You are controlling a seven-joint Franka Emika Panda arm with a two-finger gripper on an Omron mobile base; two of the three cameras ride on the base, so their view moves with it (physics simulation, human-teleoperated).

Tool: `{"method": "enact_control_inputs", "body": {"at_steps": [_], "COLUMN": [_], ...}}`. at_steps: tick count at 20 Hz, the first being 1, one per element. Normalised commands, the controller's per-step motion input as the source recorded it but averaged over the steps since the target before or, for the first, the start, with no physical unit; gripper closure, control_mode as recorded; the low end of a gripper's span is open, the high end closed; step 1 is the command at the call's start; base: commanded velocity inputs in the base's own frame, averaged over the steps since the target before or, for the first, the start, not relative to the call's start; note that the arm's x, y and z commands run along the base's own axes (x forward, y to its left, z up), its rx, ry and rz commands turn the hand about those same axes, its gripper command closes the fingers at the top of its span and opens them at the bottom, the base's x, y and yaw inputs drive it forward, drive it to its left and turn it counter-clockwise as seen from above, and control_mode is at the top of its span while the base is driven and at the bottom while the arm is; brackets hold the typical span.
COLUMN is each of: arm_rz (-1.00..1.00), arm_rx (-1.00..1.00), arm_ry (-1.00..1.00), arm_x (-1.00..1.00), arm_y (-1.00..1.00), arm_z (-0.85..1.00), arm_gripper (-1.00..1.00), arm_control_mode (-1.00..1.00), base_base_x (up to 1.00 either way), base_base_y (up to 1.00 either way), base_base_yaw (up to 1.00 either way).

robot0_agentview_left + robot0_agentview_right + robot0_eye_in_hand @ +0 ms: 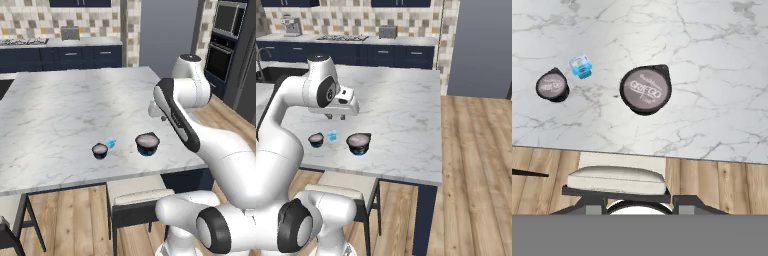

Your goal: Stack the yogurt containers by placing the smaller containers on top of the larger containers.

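Observation:
The larger container (645, 90) is a wide dark cup with a pale lid and teal base (147, 143) (358, 143), standing near the island's front edge. To its left stands the small dark navy cup (552, 86) (100, 150) (316, 140). The tiny light-blue container (580, 66) (110, 143) (332, 135) lies between them, slightly further back. All three are apart from each other. My gripper (336, 118) hangs open and holds nothing, well above the counter and just behind the cups.
The white marble island (60, 110) stretches far back and to the left of the cups. A cushioned stool (135, 197) (614, 180) is tucked under the front edge. Wood floor lies to the right, with dark cabinets and ovens beyond.

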Motion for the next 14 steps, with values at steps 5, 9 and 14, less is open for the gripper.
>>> {"method": "enact_control_inputs", "body": {"at_steps": [5,9,14], "arm_rz": [0.0,0.0,0.01], "arm_rx": [-0.01,-0.08,-0.06], "arm_ry": [-0.04,-0.07,0.0], "arm_x": [-0.18,-0.28,-0.29], "arm_y": [0.0,0.1,0.33], "arm_z": [-0.03,-0.23,-0.36], "arm_gripper": [-1.0,-1.0,-1.0], "arm_control_mode": [-1.0,-1.0,-1.0], "base_base_x": [0.0,0.0,0.0], "base_base_y": [0.0,0.0,0.0], "base_base_yaw": [0.0,0.0,0.0]}}
